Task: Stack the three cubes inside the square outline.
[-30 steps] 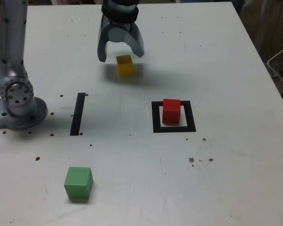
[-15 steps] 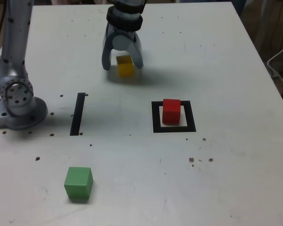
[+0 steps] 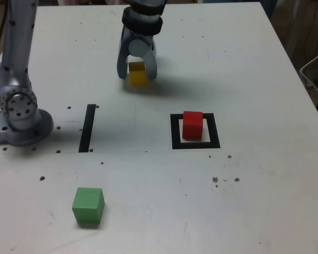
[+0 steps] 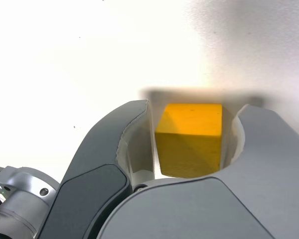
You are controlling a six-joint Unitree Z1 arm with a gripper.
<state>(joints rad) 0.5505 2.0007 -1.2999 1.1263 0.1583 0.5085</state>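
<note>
Three cubes lay on the table (image 3: 254, 63): one yellow cube (image 3: 137, 74) far, one red cube (image 3: 192, 125) inside the single square outline (image 3: 175, 132), one green cube (image 3: 88, 205) near left. The gripper (image 3: 137, 73), wide a second before, had narrowed around the yellow cube, grip unconfirmed.

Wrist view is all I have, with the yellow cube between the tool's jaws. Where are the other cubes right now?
Observer: The red cube sits inside the square outline, with nothing on top of it.
Operator: And the green one?
Observer: The green cube stands alone on the table, at the exterior view's lower left, well apart from the outline.
</note>
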